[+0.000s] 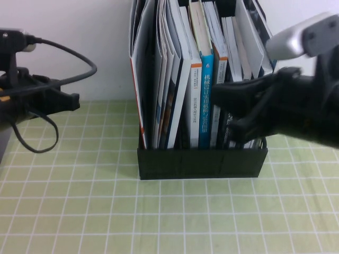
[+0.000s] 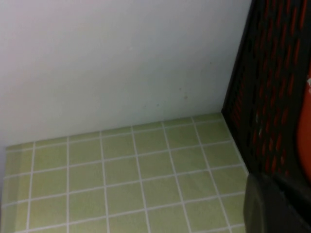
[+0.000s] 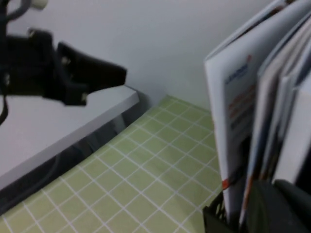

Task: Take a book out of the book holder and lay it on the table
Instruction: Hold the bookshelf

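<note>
The black book holder [image 1: 201,161] stands mid-table, packed with upright books. The book [image 1: 142,79], white-covered with an orange-red edge, is the leftmost one; its white cover with red lettering shows in the right wrist view [image 3: 233,97]. Its orange cover shows through the holder's slotted side [image 2: 272,73] in the left wrist view [image 2: 307,111]. My right gripper [image 1: 222,108] is shut at the front of the holder's right part, in the air, apart from the book. My left gripper [image 1: 71,100] is shut and empty, off to the holder's left above the table [image 1: 159,217].
A blue-spined book [image 1: 205,100] stands mid-holder beside my right gripper. A black cable [image 1: 79,63] loops from the left arm. A white wall rises just behind the holder. A pale ledge [image 3: 63,121] runs under the left arm. Checked cloth stretches in front of the holder.
</note>
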Tool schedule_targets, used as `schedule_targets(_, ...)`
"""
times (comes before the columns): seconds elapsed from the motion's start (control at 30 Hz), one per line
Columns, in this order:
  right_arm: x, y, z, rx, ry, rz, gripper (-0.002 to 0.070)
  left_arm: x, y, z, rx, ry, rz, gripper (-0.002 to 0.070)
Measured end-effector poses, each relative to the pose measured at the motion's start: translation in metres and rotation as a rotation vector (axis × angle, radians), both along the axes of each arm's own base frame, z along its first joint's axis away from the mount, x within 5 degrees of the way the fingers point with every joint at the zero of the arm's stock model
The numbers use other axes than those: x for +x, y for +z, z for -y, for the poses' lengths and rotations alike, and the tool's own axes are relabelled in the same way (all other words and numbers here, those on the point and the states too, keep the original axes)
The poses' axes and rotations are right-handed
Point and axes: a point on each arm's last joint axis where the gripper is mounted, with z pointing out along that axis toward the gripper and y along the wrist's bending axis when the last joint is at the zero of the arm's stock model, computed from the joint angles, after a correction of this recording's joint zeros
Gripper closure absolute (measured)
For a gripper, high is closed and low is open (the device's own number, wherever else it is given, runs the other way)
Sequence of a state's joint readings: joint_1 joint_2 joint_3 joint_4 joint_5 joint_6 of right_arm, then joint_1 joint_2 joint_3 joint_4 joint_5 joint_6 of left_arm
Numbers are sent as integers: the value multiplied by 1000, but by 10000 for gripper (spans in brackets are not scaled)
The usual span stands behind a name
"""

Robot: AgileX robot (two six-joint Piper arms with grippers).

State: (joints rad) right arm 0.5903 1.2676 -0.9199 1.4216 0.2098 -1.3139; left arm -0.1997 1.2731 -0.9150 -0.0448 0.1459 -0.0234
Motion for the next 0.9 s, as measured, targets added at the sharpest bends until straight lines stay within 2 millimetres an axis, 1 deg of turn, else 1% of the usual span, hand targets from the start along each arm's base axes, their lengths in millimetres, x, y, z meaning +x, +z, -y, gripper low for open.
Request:
schedule_targets(0.07,-2,-9,-25,-51,25,38,678,8,1,2,15,-10,-6,676)
schedule_targets(0.13,-3,-16,-44,-93,39,57,678,13,2,4,17,-23,-20,676)
schedule_targets(0.17,-3,-20,-52,-109,49,62,678,14,3,5,11,-33,-32,676)
schedule_targets(0.23,0,-24,-63,-128,53,63,678,15,4,9,-2,-68,-56,676)
schedule_targets(0.37,9,-22,-70,-139,26,76,678,11,7,23,-48,-237,-90,676)
schedule_targets(0.47,11,-19,-71,-135,14,84,678,12,15,24,-119,-306,-28,676)
schedule_targets(0.57,13,-17,-73,-133,15,93,677,18,22,13,-159,-257,49,676)
schedule_targets(0.63,17,-17,-78,-136,17,96,673,21,24,5,-165,-211,73,676)
schedule_targets(0.73,27,-16,-89,-130,29,103,659,27,16,5,-191,-216,49,676)
schedule_targets(0.9,43,-17,-108,-119,37,110,619,42,-11,17,-216,-336,-25,676)
